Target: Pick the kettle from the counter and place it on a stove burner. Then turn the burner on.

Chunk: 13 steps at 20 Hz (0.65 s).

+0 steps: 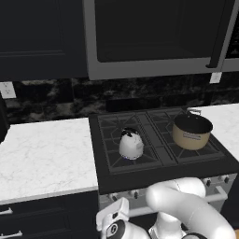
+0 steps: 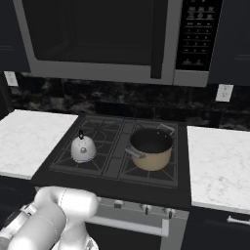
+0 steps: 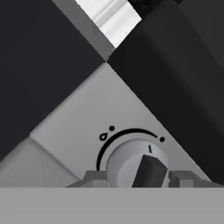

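Small squat white kettle (image 1: 131, 144) already seated on front-left black cast-iron stove burner (image 1: 133, 156), off white marble desk (image 1: 44, 154). Jaws flanking round grey control knob (image 3: 136, 166), seemingly part-closed, grasp unclear. Risk: slipping off ridge, or wrong knob turned.

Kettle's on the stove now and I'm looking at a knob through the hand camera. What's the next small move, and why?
Probably close the gripper on the round grey stove knob with the dark grip bar and then turn it. The small white kettle already sits on the front-left black grate burner, and the knob lies between the fingertips, whose jaws look not yet closed on it.
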Tool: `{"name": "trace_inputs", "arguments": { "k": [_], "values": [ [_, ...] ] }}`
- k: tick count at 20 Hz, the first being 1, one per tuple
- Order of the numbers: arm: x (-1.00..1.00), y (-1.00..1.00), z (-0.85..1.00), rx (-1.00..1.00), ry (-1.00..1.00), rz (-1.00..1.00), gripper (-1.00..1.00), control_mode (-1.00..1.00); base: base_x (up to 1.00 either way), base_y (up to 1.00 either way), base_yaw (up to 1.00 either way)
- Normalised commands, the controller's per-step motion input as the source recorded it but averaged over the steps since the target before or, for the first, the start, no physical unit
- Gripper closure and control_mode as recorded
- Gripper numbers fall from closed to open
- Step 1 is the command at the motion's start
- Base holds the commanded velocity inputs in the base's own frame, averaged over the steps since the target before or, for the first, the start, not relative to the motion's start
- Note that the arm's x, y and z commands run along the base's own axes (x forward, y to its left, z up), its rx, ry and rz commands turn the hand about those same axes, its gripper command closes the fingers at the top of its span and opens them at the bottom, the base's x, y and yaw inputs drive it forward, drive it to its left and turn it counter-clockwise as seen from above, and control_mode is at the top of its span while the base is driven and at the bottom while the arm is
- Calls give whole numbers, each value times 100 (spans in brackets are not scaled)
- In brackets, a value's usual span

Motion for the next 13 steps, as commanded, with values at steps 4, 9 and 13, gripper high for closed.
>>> {"name": "trace_inputs", "arguments": {
  "k": [4,9,13],
  "values": [
    [19,53,22,-40,0,3,100,-100,0,0,0],
    [38,88,0,-60,24,3,100,-100,0,0,0],
    [-7,17,0,-11,-2,3,100,-100,0,0,0]
  ]
}}
